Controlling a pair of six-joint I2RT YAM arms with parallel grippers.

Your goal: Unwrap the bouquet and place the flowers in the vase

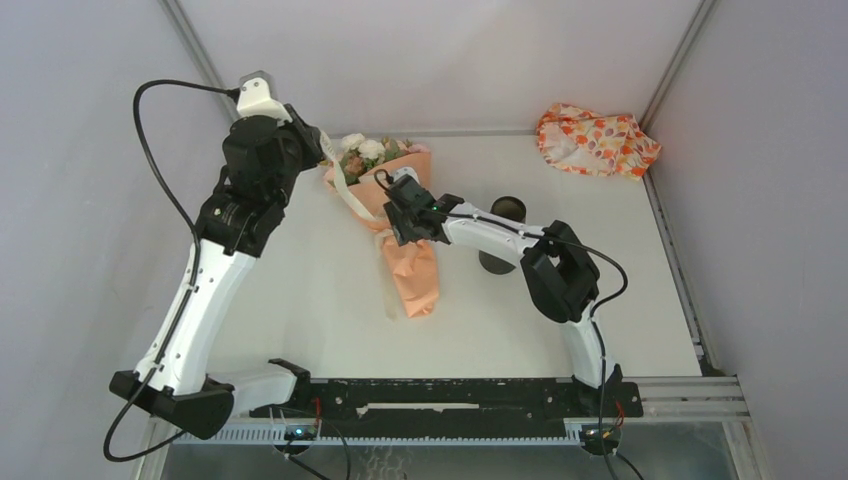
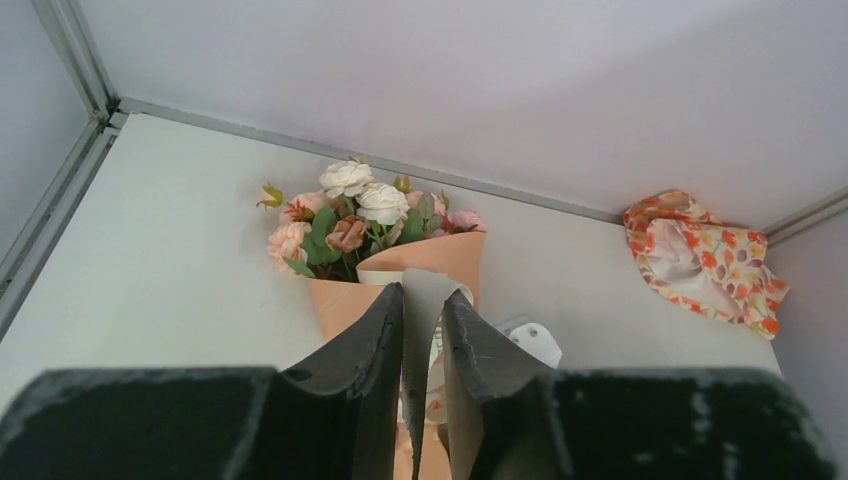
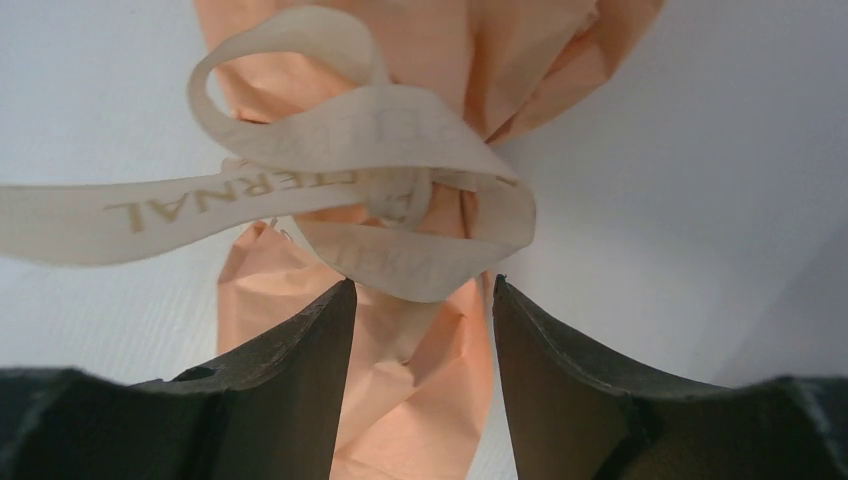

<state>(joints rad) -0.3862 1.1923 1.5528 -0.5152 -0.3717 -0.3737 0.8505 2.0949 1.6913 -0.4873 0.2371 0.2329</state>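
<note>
Arm links: white shells, black joints
Fingers: matte black, curved inner edges
Cables: black, looping beside each arm
Base rail: black, near table edge

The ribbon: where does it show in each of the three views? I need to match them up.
Top external: the ribbon runs from the left gripper down across the bouquet, upper centre.
Left wrist: a strip between the gripper's fingers, bottom centre.
Right wrist: looped and lettered, centre.
Shared landmark: the bouquet's peach paper.
</note>
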